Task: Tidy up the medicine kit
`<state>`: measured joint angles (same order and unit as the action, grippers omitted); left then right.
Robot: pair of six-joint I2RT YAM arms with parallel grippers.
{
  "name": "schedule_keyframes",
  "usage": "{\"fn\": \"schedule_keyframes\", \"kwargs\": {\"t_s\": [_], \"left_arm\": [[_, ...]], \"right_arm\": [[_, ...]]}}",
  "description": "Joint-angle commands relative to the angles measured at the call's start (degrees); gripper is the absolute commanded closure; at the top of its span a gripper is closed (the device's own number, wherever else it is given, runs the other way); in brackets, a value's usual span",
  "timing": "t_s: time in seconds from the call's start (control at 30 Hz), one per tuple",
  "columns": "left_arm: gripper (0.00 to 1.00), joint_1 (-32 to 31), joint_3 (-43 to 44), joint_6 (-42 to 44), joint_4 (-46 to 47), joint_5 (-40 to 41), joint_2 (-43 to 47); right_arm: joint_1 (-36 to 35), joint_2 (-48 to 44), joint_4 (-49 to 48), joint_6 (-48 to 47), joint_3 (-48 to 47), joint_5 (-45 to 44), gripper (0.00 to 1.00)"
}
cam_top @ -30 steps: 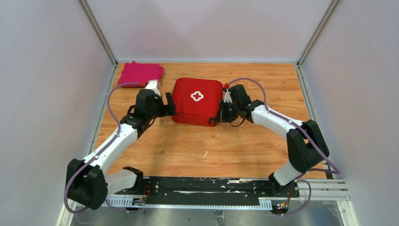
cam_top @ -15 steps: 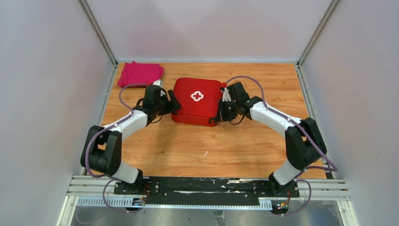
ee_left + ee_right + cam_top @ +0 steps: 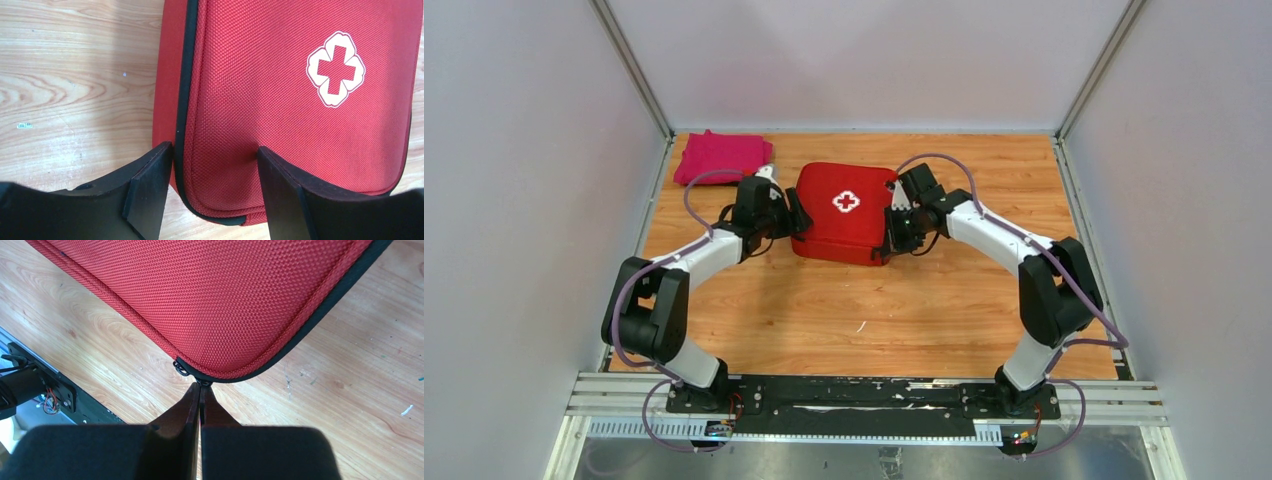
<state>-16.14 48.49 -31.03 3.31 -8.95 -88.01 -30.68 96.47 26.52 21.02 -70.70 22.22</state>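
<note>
Straddling medicine kit (image 3: 280, 100) edge, zipper (image 3: 202, 383) seemingly pinched

Soft, even light from overhead keeps all three views bright, leaving only faint, diffuse shadows on the bench (image 3: 864, 300) and a darker band along the near edge of the medicine kit (image 3: 824, 228), whose weave shows sharply in both wrist views.

Left tool (image 3: 215, 149) apart, right tool (image 3: 200, 387) closed

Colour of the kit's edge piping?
Black piping on the red kit; left wrist view shows it best.
</note>
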Motion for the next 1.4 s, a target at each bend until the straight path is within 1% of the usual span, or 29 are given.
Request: {"fn": "schedule_keyframes", "kwargs": {"t_s": [0.0,0.17,0.43,0.53,0.63,0.73,0.8,0.87,1.0,1.17,1.27,1.37], "left_arm": [[0.35,-3.95,-1.51,1.41,0.42,-3.28,0.85],[0.35,-5.19,-2.08,1.41,0.5,-3.21,0.98],[0.35,-5.3,-2.73,1.08,0.54,-2.78,2.02],[0.35,-5.3,-2.98,0.89,0.49,-2.96,2.14],[0.35,-5.46,-3.43,0.31,0.45,-3.64,2.65],[0.33,-5.73,-4.48,0.03,0.46,-3.45,4.35],[0.28,-5.67,-5.24,-0.11,-0.05,-2.32,6.27],[0.25,-5.66,-5.21,-0.02,-1.99,-0.27,8.12],[0.17,-5.66,-4.11,0.58,-6.9,4.09,11.7],[0.08,-5.66,-2.89,1.5,-14.27,10.93,18.5],[0.04,-5.59,-2.7,2.74,-18.66,14.53,24.06],[0.01,-5.57,-2.61,3.98,-23.22,17.0,29.41]], "right_arm": [[-1.61,1.84,0.88,-1.6,-4.14,2.89,1.0],[-2.87,4.36,0.99,-4.58,-7.02,9.7,1.0],[-3.99,4.86,0.99,-6.7,-6.95,12.19,1.0],[-3.99,4.03,1.17,-7.16,-6.61,10.71,1.0],[-4.04,3.75,3.89,-6.66,-7.43,5.31,1.0],[-3.99,3.02,4.37,-6.05,-7.05,3.5,0.95],[-4.04,2.36,4.33,-5.83,-6.35,3.49,0.88],[-4.01,1.03,4.32,-5.73,-5.31,2.73,0.82],[-4.02,-2.89,5.22,-6.1,-3.09,0.05,0.72],[-3.9,-8.68,8.61,-7.76,-0.86,-6.34,0.63],[-3.87,-13.0,12.13,-8.65,-0.2,-12.89,0.56],[-3.79,-17.97,13.82,-8.82,0.85,-19.21,0.53]]}}
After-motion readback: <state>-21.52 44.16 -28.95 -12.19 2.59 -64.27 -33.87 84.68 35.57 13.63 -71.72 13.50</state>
